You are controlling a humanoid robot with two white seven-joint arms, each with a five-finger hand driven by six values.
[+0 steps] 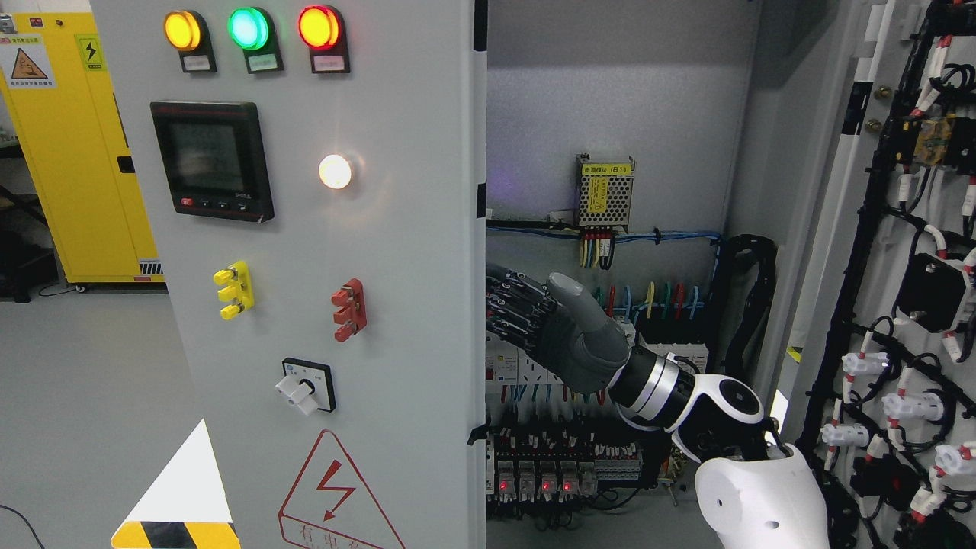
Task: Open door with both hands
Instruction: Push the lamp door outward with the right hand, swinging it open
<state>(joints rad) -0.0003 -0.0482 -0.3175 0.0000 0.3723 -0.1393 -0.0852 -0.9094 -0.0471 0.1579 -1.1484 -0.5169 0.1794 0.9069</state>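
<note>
One arm shows, entering from the lower right; its right hand reaches left to the edge of the left door, thumb raised. The fingers extend toward that edge and meet it, but whether they grip it cannot be told. The grey door, closed, carries four lamps, a meter and a rotary switch. Right of it the cabinet interior stands exposed, and the right door is swung open at far right.

right hand, left door edge
</note>
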